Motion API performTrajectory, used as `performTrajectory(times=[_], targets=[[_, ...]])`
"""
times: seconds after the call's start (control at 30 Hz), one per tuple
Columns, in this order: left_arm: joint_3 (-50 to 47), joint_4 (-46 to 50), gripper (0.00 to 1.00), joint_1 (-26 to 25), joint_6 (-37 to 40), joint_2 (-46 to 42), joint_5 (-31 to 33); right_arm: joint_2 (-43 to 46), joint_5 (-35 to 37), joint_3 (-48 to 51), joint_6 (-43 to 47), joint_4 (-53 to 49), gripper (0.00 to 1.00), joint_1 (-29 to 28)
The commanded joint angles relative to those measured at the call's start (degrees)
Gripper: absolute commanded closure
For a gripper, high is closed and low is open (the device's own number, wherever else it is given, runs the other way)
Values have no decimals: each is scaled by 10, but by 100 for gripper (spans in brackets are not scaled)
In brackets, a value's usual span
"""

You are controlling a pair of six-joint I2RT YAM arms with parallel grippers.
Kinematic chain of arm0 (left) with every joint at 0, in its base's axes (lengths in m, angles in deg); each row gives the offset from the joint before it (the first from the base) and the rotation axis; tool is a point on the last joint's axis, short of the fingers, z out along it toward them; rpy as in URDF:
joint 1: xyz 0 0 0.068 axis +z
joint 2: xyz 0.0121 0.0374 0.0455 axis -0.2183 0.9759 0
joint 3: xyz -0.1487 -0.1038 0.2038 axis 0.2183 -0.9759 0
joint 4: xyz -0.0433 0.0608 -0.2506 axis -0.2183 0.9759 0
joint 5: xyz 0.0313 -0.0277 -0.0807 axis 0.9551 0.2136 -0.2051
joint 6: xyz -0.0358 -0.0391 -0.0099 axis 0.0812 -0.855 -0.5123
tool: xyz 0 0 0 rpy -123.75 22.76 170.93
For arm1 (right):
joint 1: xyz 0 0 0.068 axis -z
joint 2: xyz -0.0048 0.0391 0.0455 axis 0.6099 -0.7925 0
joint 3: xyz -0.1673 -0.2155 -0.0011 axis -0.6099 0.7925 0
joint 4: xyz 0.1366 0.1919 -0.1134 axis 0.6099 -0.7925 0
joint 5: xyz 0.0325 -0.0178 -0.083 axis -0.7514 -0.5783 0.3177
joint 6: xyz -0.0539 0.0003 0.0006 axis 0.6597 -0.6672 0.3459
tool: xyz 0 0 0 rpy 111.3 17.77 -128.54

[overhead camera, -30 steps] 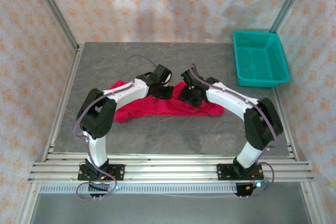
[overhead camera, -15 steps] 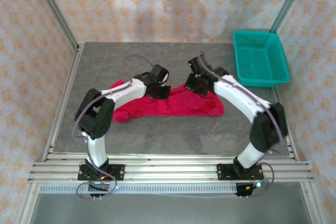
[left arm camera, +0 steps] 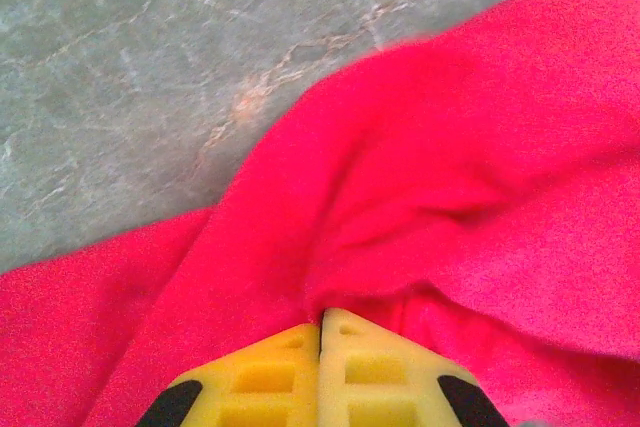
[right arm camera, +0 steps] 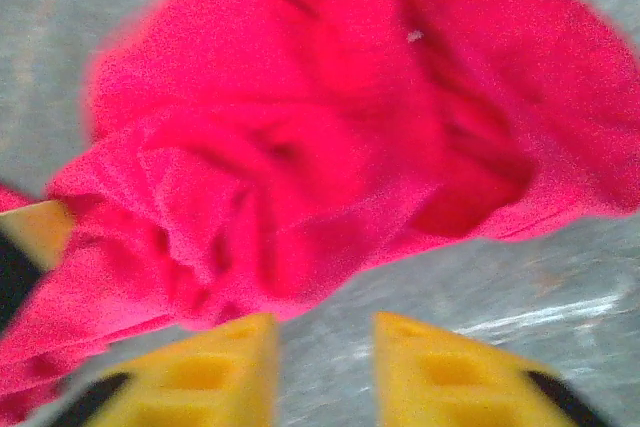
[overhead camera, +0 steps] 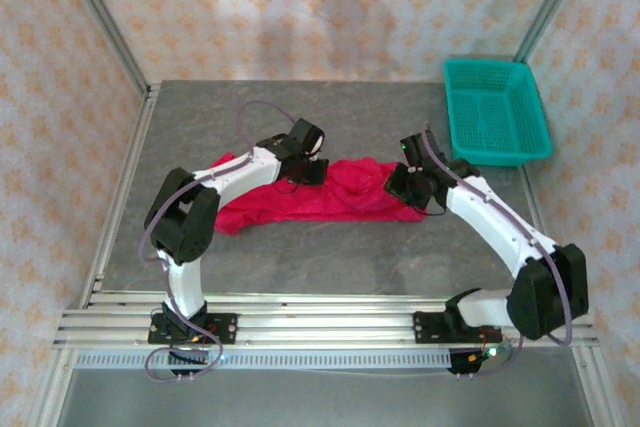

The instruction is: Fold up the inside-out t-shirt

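While t-shirt [overhead camera: 330, 199] is lying bunched in long red strip across middle of table [overhead camera: 300, 267], left gripper [left arm camera: 321, 319] is pinching raised fold of fabric near strip's far edge, yellow fingers pressed tight together. Right gripper [right arm camera: 325, 332] is hovering at shirt's right end, toward table's right edge, fingers spread, bare table showing in gap, crumpled cloth lying just ahead of tips. Teal basket [overhead camera: 497, 112] is sitting in table's far right corner, well apart from shirt.
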Motion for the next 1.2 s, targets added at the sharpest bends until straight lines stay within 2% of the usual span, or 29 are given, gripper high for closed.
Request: performTrajectory(times=[0.0, 0.1, 0.17, 0.27, 0.43, 0.47, 0.57, 0.67, 0.7, 0.8, 0.87, 0.93, 0.97, 1.17], targets=[[-4, 30, 100, 6, -1, -6, 20, 14, 110, -7, 24, -37, 56, 5], [2, 32, 100, 5, -1, -5, 19, 20, 115, -20, 28, -42, 54, -2], [5, 32, 100, 3, -1, -1, 18, 17, 106, -35, 23, -32, 56, -27], [11, 34, 100, 1, -1, 2, 16, -9, 56, -48, 4, 16, 60, -73], [4, 32, 100, 0, -5, 2, 15, -111, 4, -77, -22, 67, 78, -134], [1, 30, 100, 0, -6, 2, 16, -129, -8, -80, -28, 80, 78, -140], [-7, 27, 100, 0, -8, -3, 15, -169, -15, -85, -46, 112, 75, -146], [-11, 24, 100, 1, -10, -6, 14, -206, 7, -107, -46, 105, 59, -146], [-11, 24, 100, 1, -11, -8, 14, -219, 14, -116, -45, 103, 57, -146], [-13, 22, 100, 0, -11, -10, 14, -260, 32, -155, -35, 85, 57, -144], [-14, 24, 100, 1, -10, -10, 15, -278, 39, -179, -28, 59, 67, -141], [-15, 25, 100, 1, -9, -10, 18, -268, 46, -184, -21, 42, 91, -135], [-16, 26, 100, 2, -8, -10, 19, -253, 49, -180, -20, 38, 99, -131], [-21, 20, 100, 6, -11, -6, 17, -100, 69, -160, 1, 3, 100, -84]])
